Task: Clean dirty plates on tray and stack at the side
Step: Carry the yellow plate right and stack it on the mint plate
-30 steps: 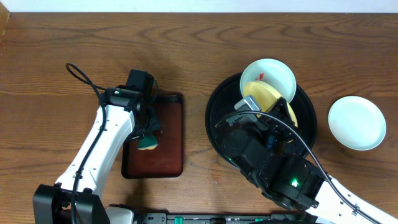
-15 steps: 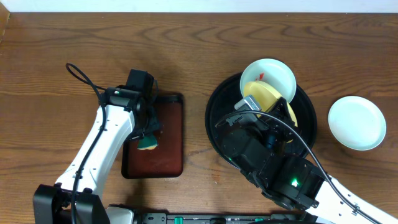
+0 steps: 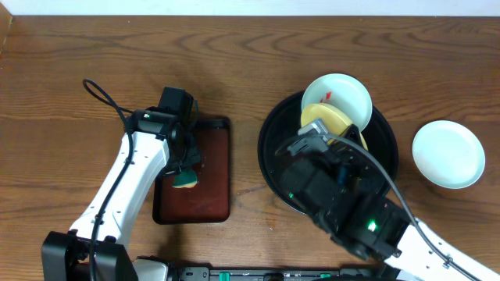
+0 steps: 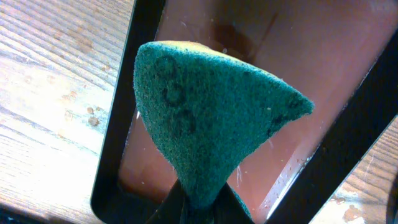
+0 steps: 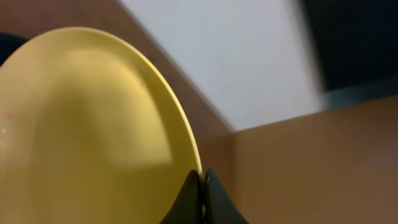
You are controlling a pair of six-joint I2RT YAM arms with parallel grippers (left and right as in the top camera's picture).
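While the right hand (image 5: pixel 202 186) pinches just the rim of the pale yellow round plate (image 5: pixel 93 137) over the glossy black round tray (image 3: pixel 269 156) toward the desk's right edge, scrubbing pressure from the green sponge (image 4: pixel 205 112) clamped in the left hand (image 4: pixel 199 208) could lever it loose.

You see a brown wooden table (image 3: pixel 70 70) with strong grain filling the overhead view, a pale strip (image 3: pixel 250 6) along its far edge; the right wrist view shows a pale wall (image 5: pixel 236 56).
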